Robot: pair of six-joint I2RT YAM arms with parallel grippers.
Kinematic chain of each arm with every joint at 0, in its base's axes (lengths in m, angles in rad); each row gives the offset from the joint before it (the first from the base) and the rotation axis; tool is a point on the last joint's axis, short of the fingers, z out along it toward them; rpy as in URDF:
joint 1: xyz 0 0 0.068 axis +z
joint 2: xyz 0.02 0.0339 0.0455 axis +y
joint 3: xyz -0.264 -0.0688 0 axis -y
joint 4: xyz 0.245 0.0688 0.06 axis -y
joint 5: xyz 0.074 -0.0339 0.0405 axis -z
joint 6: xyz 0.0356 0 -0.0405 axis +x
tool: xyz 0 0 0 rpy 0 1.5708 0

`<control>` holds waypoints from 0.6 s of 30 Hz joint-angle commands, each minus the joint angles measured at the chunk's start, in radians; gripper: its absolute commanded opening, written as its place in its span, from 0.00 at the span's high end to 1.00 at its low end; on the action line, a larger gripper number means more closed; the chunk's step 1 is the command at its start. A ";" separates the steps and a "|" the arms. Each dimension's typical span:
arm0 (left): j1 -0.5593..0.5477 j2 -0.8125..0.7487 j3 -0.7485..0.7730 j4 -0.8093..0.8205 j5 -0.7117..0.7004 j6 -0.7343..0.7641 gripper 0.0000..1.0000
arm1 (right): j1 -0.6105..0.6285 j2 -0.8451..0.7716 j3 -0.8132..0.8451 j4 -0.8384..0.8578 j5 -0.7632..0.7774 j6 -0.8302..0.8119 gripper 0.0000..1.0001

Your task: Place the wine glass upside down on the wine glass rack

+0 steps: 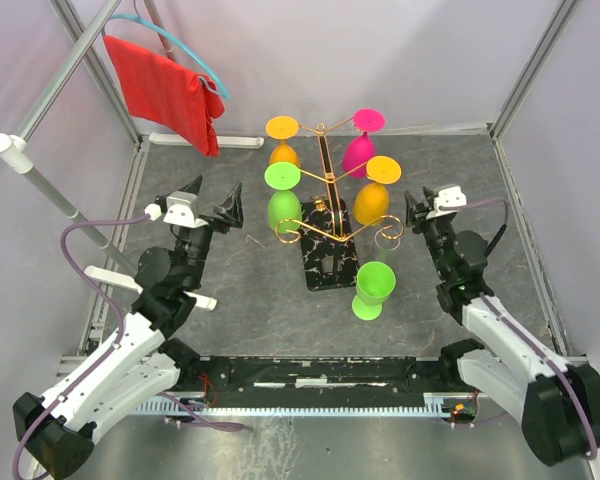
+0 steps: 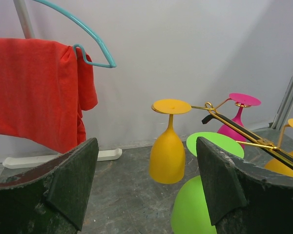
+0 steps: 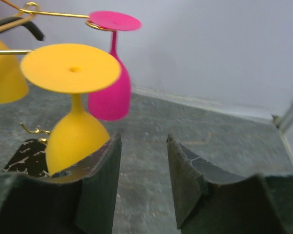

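Observation:
The wine glass rack (image 1: 325,190) is gold wire on a black veined base (image 1: 325,268). Several glasses hang on it upside down: two orange (image 1: 282,140) (image 1: 373,190), one green (image 1: 283,195), one pink (image 1: 360,140). A second green wine glass (image 1: 372,290) stands upright on the table by the base's right front corner. My left gripper (image 1: 213,200) is open and empty, left of the rack; its wrist view shows the orange glass (image 2: 168,146) and the hanging green glass (image 2: 198,209) between its fingers. My right gripper (image 1: 427,203) is open and empty, right of the rack, beside the orange glass (image 3: 73,122).
A red cloth (image 1: 165,90) hangs on a teal hanger (image 1: 180,45) from a grey rail at the back left. White walls and metal frame posts enclose the grey table. The pink glass (image 3: 110,83) hangs beyond the right gripper.

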 commanded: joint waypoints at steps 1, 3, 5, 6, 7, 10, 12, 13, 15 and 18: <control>0.001 -0.017 0.029 -0.016 -0.002 -0.004 0.13 | -0.007 -0.132 0.131 -0.372 0.175 0.071 0.45; 0.001 -0.021 0.046 -0.052 0.004 -0.016 0.13 | -0.009 -0.176 0.187 -0.511 0.187 0.098 0.39; 0.001 -0.021 0.078 -0.103 0.005 -0.030 0.13 | -0.008 -0.204 0.247 -0.648 0.183 0.131 0.36; 0.000 -0.020 0.097 -0.136 0.002 -0.038 0.12 | -0.008 -0.209 0.280 -0.717 0.183 0.152 0.35; 0.000 -0.018 0.116 -0.171 0.000 -0.047 0.12 | -0.008 -0.209 0.313 -0.779 0.184 0.173 0.34; 0.001 -0.003 0.184 -0.303 -0.002 -0.078 0.13 | -0.008 -0.188 0.421 -0.994 0.170 0.248 0.33; 0.001 0.005 0.231 -0.382 0.001 -0.099 0.13 | -0.008 -0.167 0.479 -1.088 0.121 0.292 0.33; 0.001 0.009 0.256 -0.423 0.001 -0.110 0.13 | -0.008 -0.157 0.498 -1.122 0.086 0.315 0.33; 0.001 0.014 0.302 -0.499 -0.002 -0.139 0.13 | -0.008 -0.137 0.530 -1.181 0.012 0.354 0.33; 0.000 0.019 0.369 -0.608 -0.003 -0.176 0.12 | -0.008 -0.126 0.559 -1.249 -0.060 0.409 0.34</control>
